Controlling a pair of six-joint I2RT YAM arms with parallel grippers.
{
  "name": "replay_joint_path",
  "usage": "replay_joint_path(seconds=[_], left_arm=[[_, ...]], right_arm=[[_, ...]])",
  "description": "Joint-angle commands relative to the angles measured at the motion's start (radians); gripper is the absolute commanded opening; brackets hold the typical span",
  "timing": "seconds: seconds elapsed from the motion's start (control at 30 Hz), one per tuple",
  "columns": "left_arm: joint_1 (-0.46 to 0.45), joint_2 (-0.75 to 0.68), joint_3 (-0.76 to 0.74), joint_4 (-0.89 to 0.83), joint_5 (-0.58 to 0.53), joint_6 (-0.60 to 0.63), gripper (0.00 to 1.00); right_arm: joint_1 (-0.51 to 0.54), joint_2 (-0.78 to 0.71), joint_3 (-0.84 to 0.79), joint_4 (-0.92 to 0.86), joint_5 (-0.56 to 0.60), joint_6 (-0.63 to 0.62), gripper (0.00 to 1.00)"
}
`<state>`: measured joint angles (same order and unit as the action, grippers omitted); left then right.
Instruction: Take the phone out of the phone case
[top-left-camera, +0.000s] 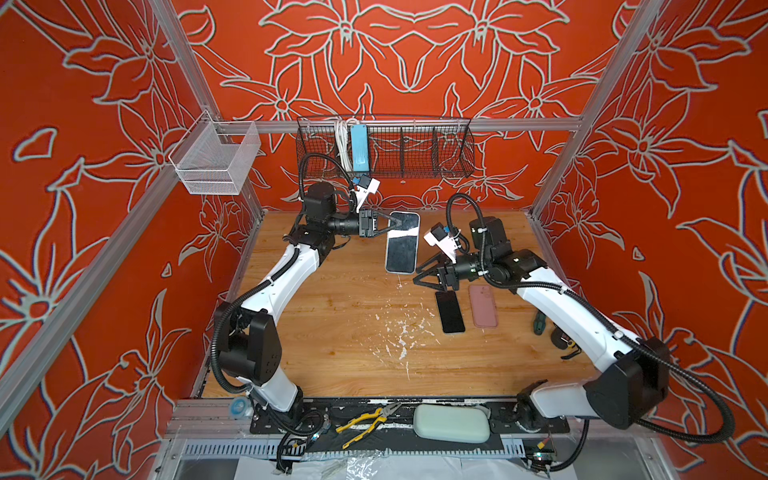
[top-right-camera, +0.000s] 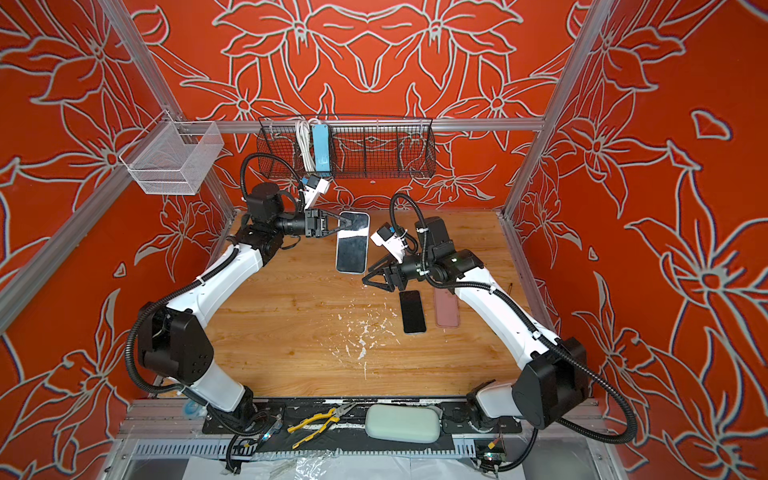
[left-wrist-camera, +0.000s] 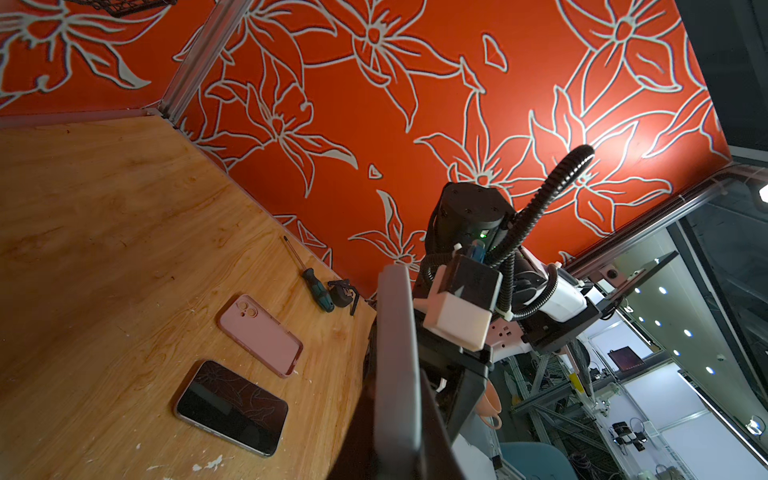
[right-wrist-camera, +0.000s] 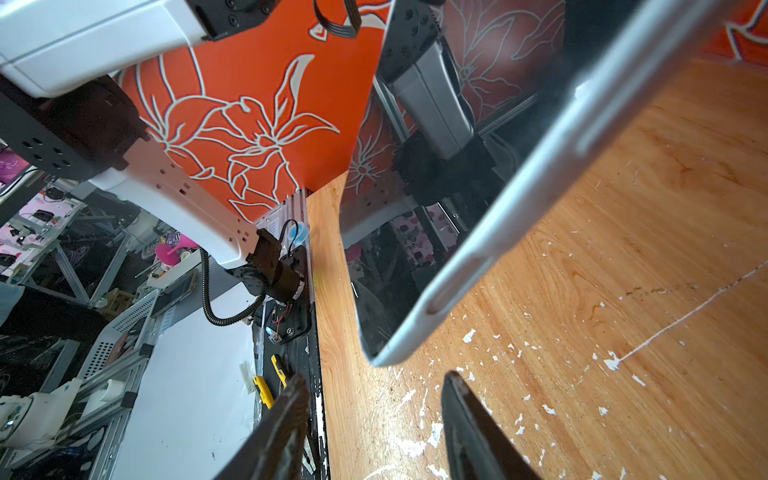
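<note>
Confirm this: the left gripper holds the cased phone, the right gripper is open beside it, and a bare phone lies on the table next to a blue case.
Not quite: the case next to the bare phone on the table is pink, not blue; the left wrist view shows it. The rest holds: left gripper on the cased phone, right gripper open beside it.
</note>
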<state>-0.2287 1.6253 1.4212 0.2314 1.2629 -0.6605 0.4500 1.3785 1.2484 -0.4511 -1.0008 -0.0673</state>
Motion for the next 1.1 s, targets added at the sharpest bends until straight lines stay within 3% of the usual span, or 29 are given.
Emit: replay_joint_path(seconds=[0.0, 0.4, 0.73, 0.8, 0.97, 1.07], left_arm=[[-0.012, -0.001, 0.002, 0.074, 0.030, -0.026, 0.00], [-0.026, 0.000, -0.008, 0.054, 0.060, 0.021, 0.00], [-0.029, 0.013, -0.006, 0.092, 0.043, -0.017, 0.00], [-0.030, 0.021, -0.009, 0.143, 0.038, -0.061, 0.00], [-0.031, 0.083, -0.024, 0.483, 0.061, -0.333, 0.00], [-0.031, 0.116, -0.016, 0.559, 0.062, -0.403, 0.00]], right_arm=[[0.008, 0.002, 0.032, 0.016, -0.053, -0.026, 0.47], [0.009, 0.020, 0.080, -0.040, -0.111, -0.046, 0.29], [0.035, 0.004, 0.091, -0.067, -0.121, -0.055, 0.21], [0.042, -0.002, 0.084, -0.049, -0.128, -0.041, 0.21], [0.081, -0.010, 0.084, -0.027, -0.118, -0.029, 0.20], [0.103, 0.004, 0.104, -0.072, -0.091, -0.065, 0.21]])
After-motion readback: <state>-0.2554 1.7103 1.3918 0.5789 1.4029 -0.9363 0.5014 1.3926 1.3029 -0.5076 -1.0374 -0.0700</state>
